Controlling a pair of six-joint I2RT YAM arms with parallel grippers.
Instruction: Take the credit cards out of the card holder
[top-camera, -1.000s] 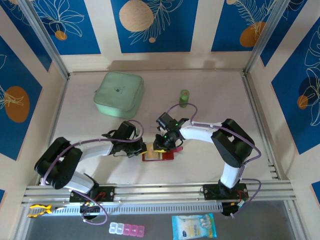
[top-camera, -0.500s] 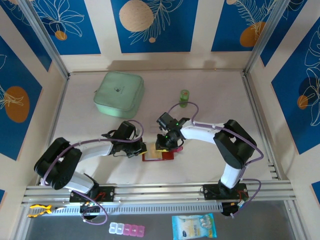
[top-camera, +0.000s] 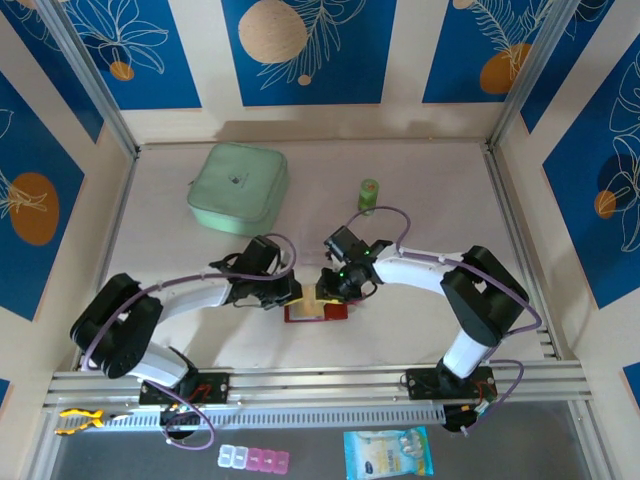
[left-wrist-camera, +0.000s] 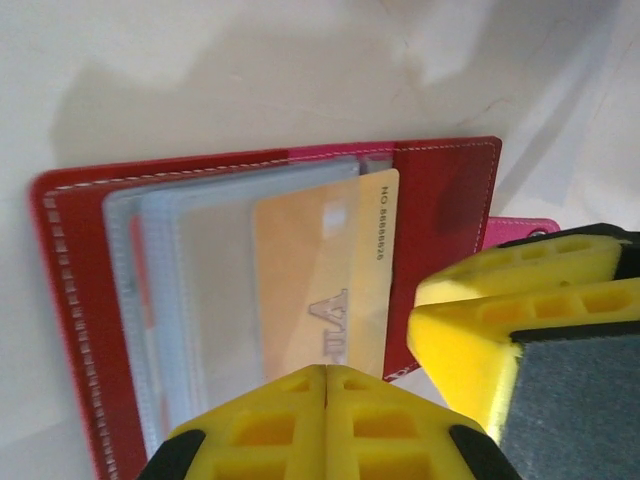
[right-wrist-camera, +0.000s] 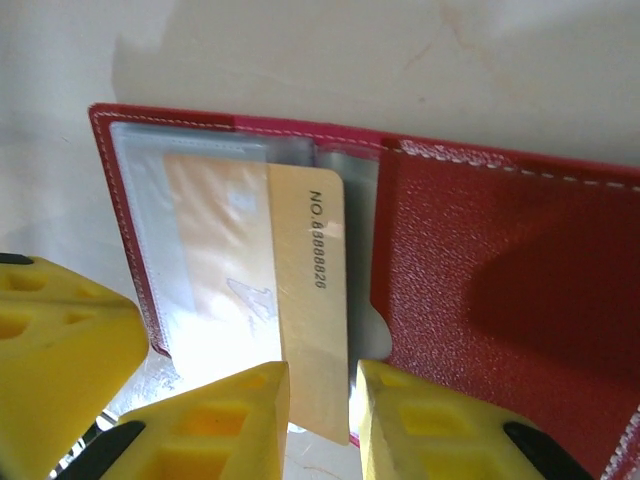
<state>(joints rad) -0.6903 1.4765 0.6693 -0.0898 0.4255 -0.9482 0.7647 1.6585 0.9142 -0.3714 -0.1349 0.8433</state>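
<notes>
Card holder (top-camera: 338, 312) spread open and flat on the table (top-camera: 430, 180), near the front edge, between the tips of the two arms. On one half, clear pockets (left-wrist-camera: 190, 290) fanned over each other. One tan credit card (right-wrist-camera: 310, 290) sticking partway out of its pocket toward the bare red flap (a printed number along the exposed end).

Left gripper (left-wrist-camera: 327, 385) at the pocket side, pads pressed together with no gap, tips right at the edge of the pockets; cannot tell whether any sheet is nipped between them. Right gripper (right-wrist-camera: 322, 400) close beside it, jaws only a narrow slit apart, straddling the card's exposed corner; contact with the card impossible to judge.

Farther back, a small green bottle (top-camera: 369, 194) standing upright, well apart from the holder. Farthest, toward the left, a pale-green square pouch (top-camera: 238, 188) lying flat.
</notes>
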